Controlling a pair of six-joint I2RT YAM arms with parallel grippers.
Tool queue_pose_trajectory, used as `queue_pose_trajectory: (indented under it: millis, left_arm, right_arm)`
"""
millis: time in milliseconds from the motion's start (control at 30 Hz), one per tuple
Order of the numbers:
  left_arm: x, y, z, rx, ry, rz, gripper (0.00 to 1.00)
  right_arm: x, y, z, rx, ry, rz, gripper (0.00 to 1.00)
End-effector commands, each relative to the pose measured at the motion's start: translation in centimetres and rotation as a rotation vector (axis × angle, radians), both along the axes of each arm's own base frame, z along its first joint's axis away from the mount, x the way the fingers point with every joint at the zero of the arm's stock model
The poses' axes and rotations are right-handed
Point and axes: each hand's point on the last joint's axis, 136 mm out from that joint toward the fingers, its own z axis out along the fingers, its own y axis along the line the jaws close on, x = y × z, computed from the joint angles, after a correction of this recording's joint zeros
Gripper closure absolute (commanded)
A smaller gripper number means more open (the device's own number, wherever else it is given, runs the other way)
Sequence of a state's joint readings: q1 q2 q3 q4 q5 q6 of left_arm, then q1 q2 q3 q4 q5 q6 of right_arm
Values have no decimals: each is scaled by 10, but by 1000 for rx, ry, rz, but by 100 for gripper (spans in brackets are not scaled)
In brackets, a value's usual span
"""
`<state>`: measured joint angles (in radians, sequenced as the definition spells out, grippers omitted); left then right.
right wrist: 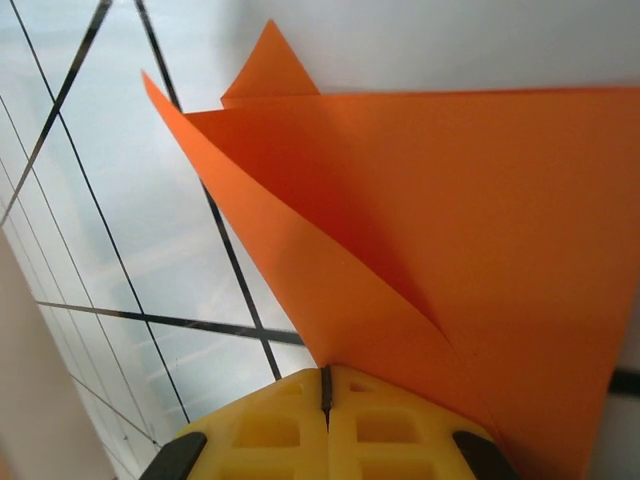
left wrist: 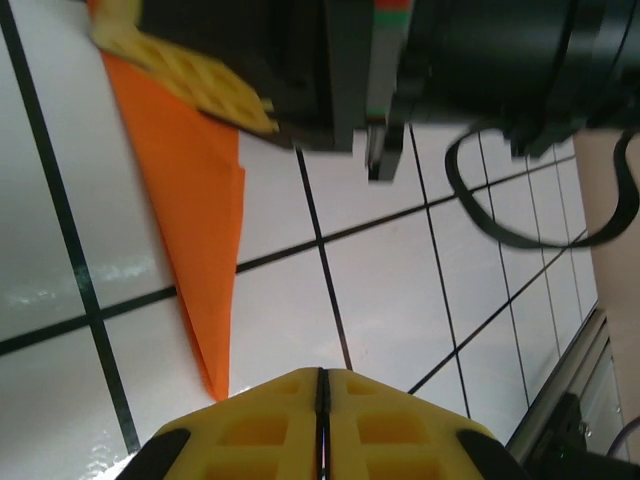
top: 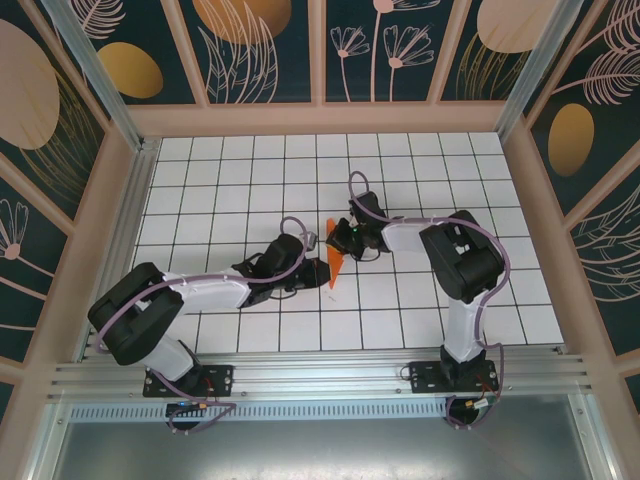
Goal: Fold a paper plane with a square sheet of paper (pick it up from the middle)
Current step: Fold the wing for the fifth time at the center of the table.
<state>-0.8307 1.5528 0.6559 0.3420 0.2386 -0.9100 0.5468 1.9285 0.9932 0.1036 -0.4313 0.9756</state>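
The square sheet of paper is folded into a narrow, pointed orange paper plane (top: 335,262) that stands on edge at the middle of the table. My right gripper (top: 346,240) is shut on its upper end, and in the right wrist view the layered orange paper (right wrist: 450,200) fans out from the closed jaws (right wrist: 326,380). My left gripper (top: 312,266) sits just left of the plane's lower tip. In the left wrist view its jaws (left wrist: 322,385) are shut with nothing between them, and the plane's tip (left wrist: 195,200) lies slightly to their left, apart from them.
The white grid-tiled table (top: 250,170) is bounded by wooden walls (top: 320,118) at the back and both sides. An aluminium rail (top: 300,380) runs along the near edge. The right arm's black wrist and cable (left wrist: 500,60) hang close in front of the left gripper.
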Motion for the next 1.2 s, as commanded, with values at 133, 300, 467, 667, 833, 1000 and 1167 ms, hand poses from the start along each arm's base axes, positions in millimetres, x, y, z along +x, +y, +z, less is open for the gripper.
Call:
queue_pose_trajectory:
  millis: [133, 300, 467, 667, 833, 1000, 1167]
  left_arm:
    - [15, -16, -6, -64, 23, 32, 90]
    - [19, -23, -25, -42, 66, 10, 91]
    - [24, -17, -39, -8, 85, 30, 93]
    - [17, -11, -65, 65, 133, 9, 93]
    - [7, -3, -82, 110, 173, -3, 94]
    - [3, 5, -89, 132, 180, 4, 100]
    - [1, 5, -92, 138, 185, -3, 100]
  right_arm:
    - [-38, -28, -39, -48, 232, -187, 100]
    - [-34, -25, -31, -17, 213, -197, 100]
    - [-28, -20, -21, 1, 170, -168, 100]
    - [-11, -19, -2, 40, 106, -146, 100]
    - [5, -12, 30, 63, -1, -83, 93]
    - [16, -32, 52, -37, -118, -72, 93]
    - [6, -25, 61, -63, -182, 49, 96]
